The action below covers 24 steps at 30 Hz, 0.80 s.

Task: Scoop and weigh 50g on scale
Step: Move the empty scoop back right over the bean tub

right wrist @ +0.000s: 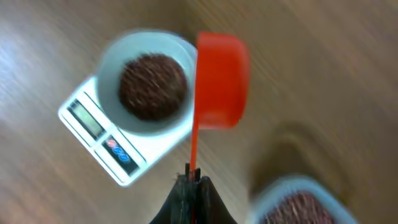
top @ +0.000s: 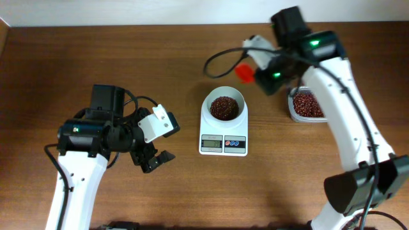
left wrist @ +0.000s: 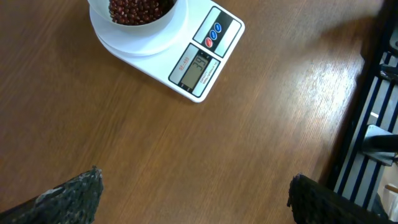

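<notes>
Right gripper (right wrist: 194, 178) pinching red scoop (right wrist: 221, 81), beside scale (right wrist: 99, 142)

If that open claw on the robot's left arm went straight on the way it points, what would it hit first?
The left gripper would most likely meet the bare wooden table first, short of the scale, though depth is hard to judge.

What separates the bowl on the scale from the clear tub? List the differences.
The bowl is round and opaque white; the tub is clear and rounded-rectangular. The bowl stands on the scale; the tub stands directly on the table. Both hold red-brown beans.
</notes>
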Motion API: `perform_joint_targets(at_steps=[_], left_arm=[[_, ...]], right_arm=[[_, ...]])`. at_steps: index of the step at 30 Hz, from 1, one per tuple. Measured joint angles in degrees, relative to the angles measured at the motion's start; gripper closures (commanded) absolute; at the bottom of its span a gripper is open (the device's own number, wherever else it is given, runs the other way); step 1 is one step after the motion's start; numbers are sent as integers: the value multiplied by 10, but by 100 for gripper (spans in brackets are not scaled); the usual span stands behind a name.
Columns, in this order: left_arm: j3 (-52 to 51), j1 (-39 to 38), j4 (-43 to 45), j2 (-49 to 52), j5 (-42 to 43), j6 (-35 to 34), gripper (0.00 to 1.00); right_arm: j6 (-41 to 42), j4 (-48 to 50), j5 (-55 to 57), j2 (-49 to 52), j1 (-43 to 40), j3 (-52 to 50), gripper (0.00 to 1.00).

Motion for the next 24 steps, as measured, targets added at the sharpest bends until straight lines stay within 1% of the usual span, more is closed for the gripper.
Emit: perform_joint_targets(at_steps=[7, 11, 20, 24], left_arm=[[0, 0, 0, 0, 0, 0, 1], [0, 0, 0, 0, 0, 0, 1], [0, 0, 0, 0, 0, 0, 1], [0, 0, 0, 0, 0, 0, 1]], right_arm=[[26, -96, 40, 0, -130, 3, 96], [29, -122, 49, 0, -186, 3, 96], [29, -127, 63, 0, -238, 1, 96], [29, -113, 96, 0, -239, -42, 96]])
